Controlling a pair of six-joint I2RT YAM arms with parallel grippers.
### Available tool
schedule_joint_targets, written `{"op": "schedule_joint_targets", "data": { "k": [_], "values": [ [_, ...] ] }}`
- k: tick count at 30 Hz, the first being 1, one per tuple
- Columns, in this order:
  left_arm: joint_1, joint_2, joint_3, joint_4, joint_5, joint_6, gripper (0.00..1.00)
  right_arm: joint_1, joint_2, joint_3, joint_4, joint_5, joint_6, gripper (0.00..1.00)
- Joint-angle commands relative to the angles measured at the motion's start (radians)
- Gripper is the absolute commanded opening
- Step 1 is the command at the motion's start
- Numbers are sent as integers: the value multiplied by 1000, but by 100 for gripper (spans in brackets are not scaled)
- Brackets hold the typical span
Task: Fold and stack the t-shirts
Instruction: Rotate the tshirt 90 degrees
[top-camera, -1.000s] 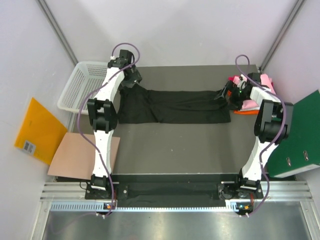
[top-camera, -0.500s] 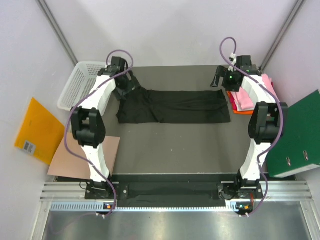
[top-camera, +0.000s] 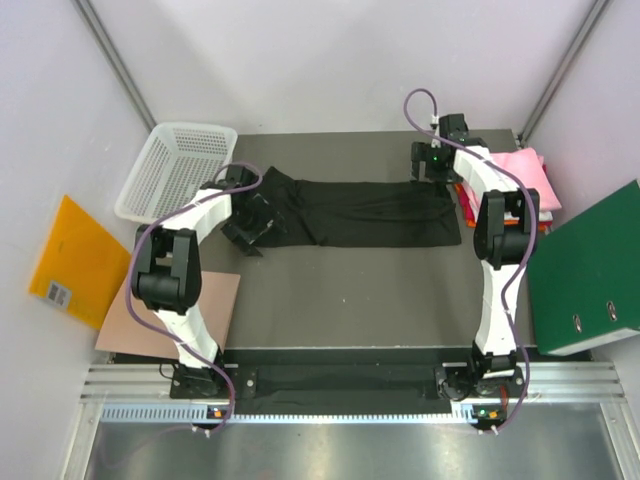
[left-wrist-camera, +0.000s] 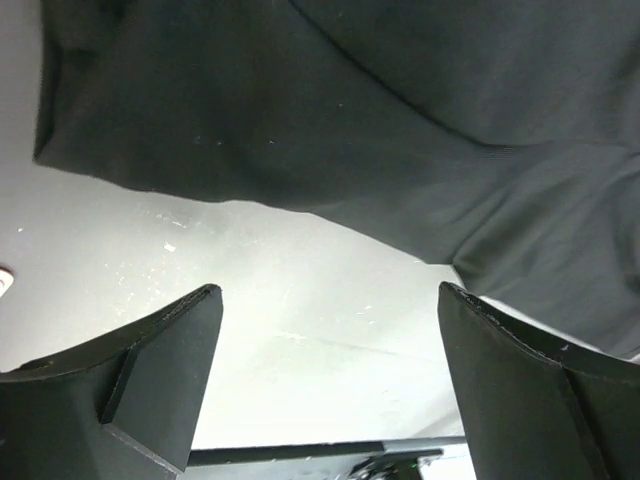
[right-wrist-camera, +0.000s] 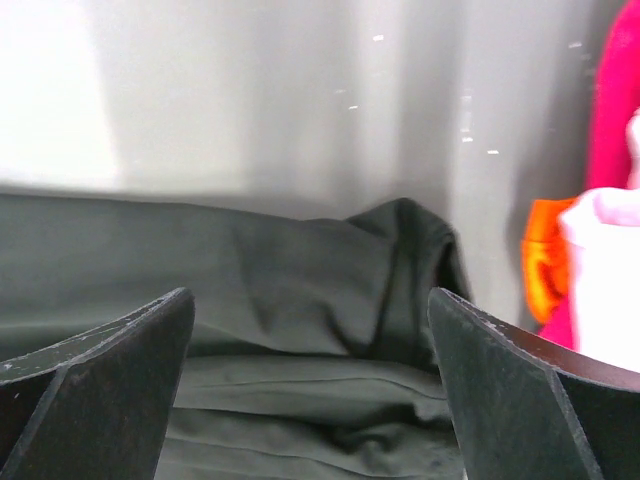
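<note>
- Working on the black t-shirt (top-camera: 350, 212): laid flat on the far half of the table mat (top-camera: 340, 290), already narrowed into a long band of several layers.
- Judged soft, limp and light. Likely to sag and trail if lifted by one point, and to slide a little over the mat. Nothing breakable about it.
- Best pinched at the two corners of one short end, catching every layer at the edge. Worth noting the thick rolled corner at the right end, plain in the right wrist view (right-wrist-camera: 420, 260).
- Runs long-ways from the mat's left side to its right, parallel to the mat's far edge, with the left end broader and rumpled and the right end squared off. Cannot tell which end carries the collar.
- At the mat's left side, just beside the shirt's near-left corner: left gripper (top-camera: 245, 225), jaws parted with nothing between them, only bare mat and the cloth edge (left-wrist-camera: 400, 120) ahead.
- At the mat's far right, over the shirt's right end: right gripper (top-camera: 430, 160), jaws spread wide, grasping nothing.
- On the mat's right edge: a folded stack, with a pink tee (top-camera: 525, 175) on top and an orange tee (right-wrist-camera: 545, 255) lower down.
- Around the mat: white mesh basket (top-camera: 175, 170) on the far-left corner, green folder (top-camera: 590, 270) off the right side, yellow envelope (top-camera: 75, 260) off the left side, cardboard sheet on the near-left corner.
</note>
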Motion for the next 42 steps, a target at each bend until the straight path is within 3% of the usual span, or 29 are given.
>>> {"op": "schedule_joint_targets", "data": {
  "k": [1,10,18,21,23,24,25,26,28,37,42],
  "values": [
    [0,-56,7,-1,-57,-70,93,1,10,61,18,94,-42,100],
    [0,68,91,-36,-97,-124,91,-4,31,74,25,147,-41,100],
    [0,210,218,-136,-153,-118,77,-2,67,22,37,115,-18,100],
    [0,252,254,-165,-190,-118,73,4,56,-39,77,112,-16,95],
    [1,286,289,-187,-198,-116,67,6,59,-68,81,99,-16,80],
    [1,295,300,-200,-196,-111,58,6,62,-76,81,86,-13,69],
    [1,305,316,-204,-201,-110,40,6,59,-97,81,81,-8,38],
    [1,320,324,-208,-206,-108,24,6,50,-111,82,75,-5,25],
    [1,337,362,-236,-218,-102,0,6,25,-163,84,72,4,0],
    [1,441,626,-282,-336,-6,0,4,-208,-488,74,-55,120,0],
    [1,556,790,-225,-281,59,0,7,-358,-735,48,-129,180,0]
  ]
}}
